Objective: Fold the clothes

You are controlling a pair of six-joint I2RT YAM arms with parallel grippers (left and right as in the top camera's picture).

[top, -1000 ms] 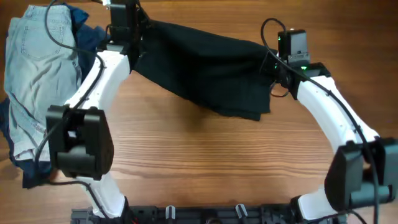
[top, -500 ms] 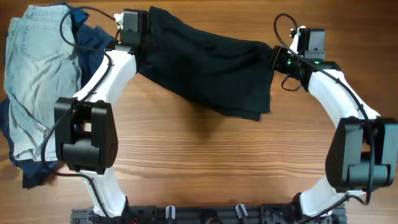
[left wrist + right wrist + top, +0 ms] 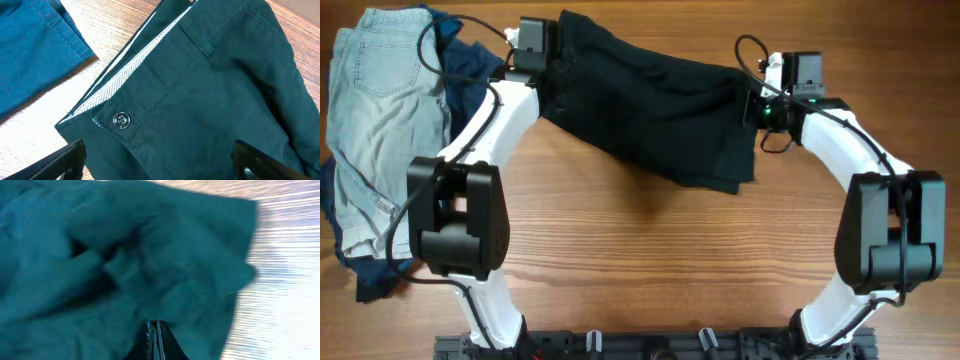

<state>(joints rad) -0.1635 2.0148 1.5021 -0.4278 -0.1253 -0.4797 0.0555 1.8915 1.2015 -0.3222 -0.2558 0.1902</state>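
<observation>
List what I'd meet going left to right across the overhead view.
light jeans → left gripper → dark trousers → right gripper

Wood-grain table, bearing dark trousers spread across far centre; at left edge, pale denim jeans heaped over navy garment.

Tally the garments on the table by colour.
dark green trousers: 1
light blue jeans: 1
navy garment, partly under the jeans: 1
Total: 3
</observation>
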